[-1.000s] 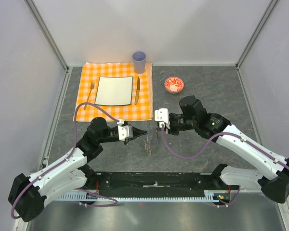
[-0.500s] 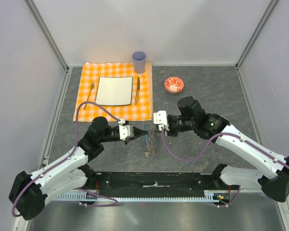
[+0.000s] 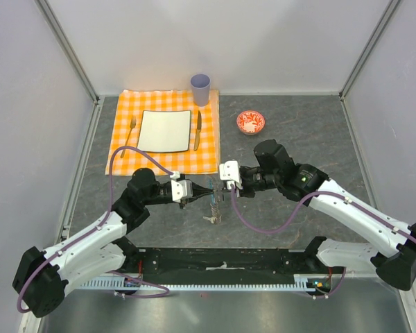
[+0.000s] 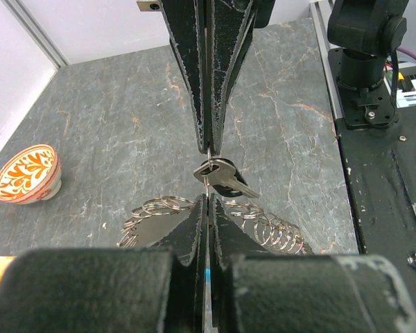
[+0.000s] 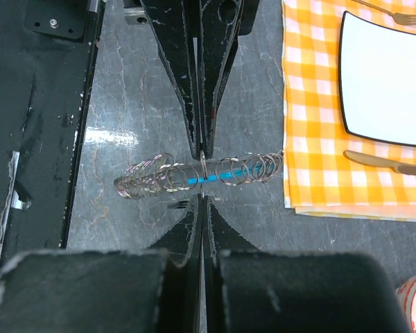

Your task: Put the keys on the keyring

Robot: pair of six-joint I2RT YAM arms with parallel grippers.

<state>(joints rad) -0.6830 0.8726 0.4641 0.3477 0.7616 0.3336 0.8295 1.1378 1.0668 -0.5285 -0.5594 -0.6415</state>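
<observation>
The keyring (image 5: 222, 173) is a coil of grey wire rings with a blue segment; it hangs above the grey table between both grippers and also shows in the top view (image 3: 213, 208). My left gripper (image 4: 208, 200) is shut on it, with blue showing between the fingers. My right gripper (image 5: 203, 198) is shut a small gap away from the left one, pinching a thin ring. The small key (image 4: 220, 177), with a silvery head and a silvery blade, hangs on that ring between the tips. In the top view the left gripper (image 3: 206, 191) and right gripper (image 3: 222, 190) nearly meet.
An orange checked cloth (image 3: 125, 156) lies at the back left with a white plate (image 3: 165, 130), fork (image 3: 131, 132) and table knife (image 3: 197, 130). A lilac cup (image 3: 200, 89) stands behind it. A red bowl (image 3: 250, 122) sits at the back right.
My right gripper has moved slightly left, its tip close to the left gripper's tip. The left gripper has stayed in place and the hanging keyring has swung a little.
</observation>
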